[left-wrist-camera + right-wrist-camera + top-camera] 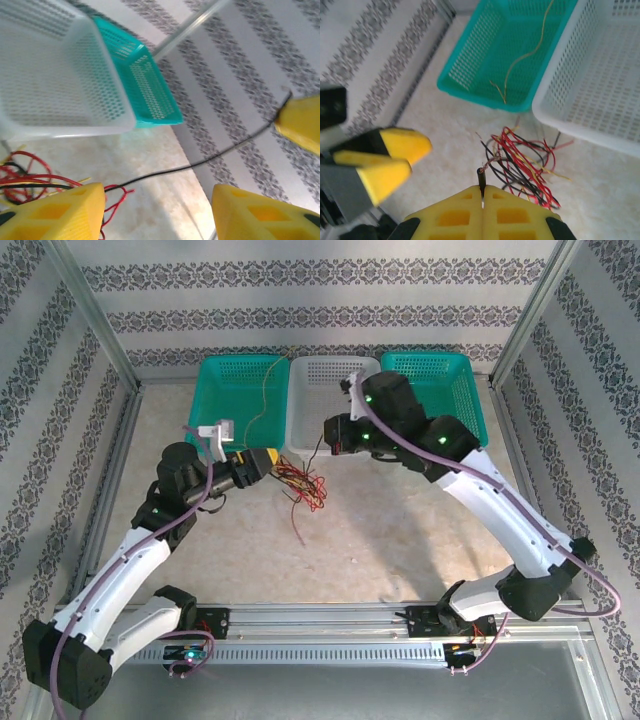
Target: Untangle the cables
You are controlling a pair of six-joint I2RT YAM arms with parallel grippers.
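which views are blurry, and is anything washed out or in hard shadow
Top external: sharp, evenly lit, only soft shadows on the table. Left wrist: soft all over, the white basket washed out, its own yellow fingers smeared at the bottom edge. Right wrist: the cables fairly crisp, also the black cable in the shut right gripper; the left gripper is out of focus.
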